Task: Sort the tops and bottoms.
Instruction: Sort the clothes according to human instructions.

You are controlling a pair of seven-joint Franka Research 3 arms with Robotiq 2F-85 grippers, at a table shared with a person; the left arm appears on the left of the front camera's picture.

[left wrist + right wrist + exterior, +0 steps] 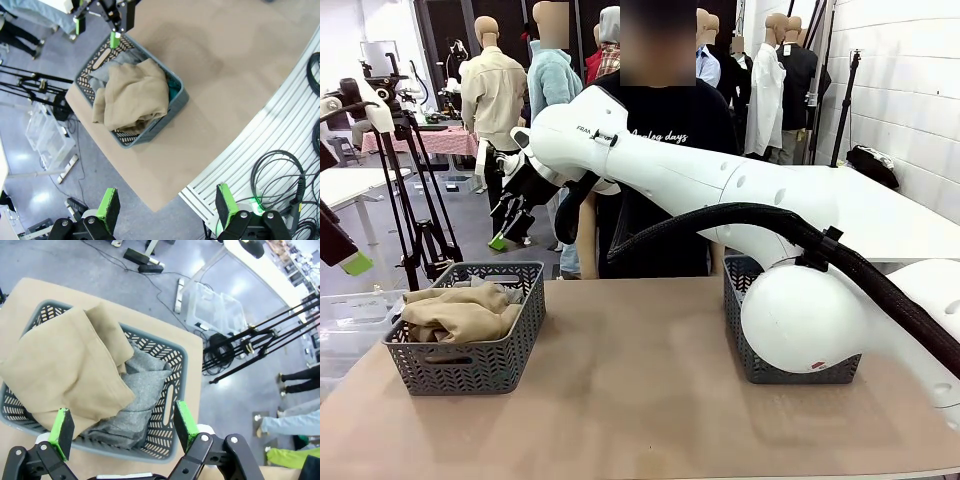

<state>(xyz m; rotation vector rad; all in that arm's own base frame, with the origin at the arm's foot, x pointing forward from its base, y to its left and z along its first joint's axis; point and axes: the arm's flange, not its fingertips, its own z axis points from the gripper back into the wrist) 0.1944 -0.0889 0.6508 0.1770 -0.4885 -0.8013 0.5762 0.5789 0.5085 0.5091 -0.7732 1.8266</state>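
Front view: right gripper (pixel 510 228) hangs above the left grey basket (pixel 470 362), jaws apart, empty. Tan-beige top (pixel 460 312) heaped in that basket; second grey basket (pixel 740 290) at desk (pixel 640 400) right.

Left wrist view: left gripper (pixel 164 209) high over the desk edge, jaws apart, empty. Teal-green top (pixel 173 91) peeks beside the tan one.

Right wrist view: heather grey top (pixel 142 390) under the tan-beige one.

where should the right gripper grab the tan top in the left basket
Come straight down with the open right gripper onto the tan top's raised folded ridge near the basket's middle; it lies topmost, bunched, clear of the walls.
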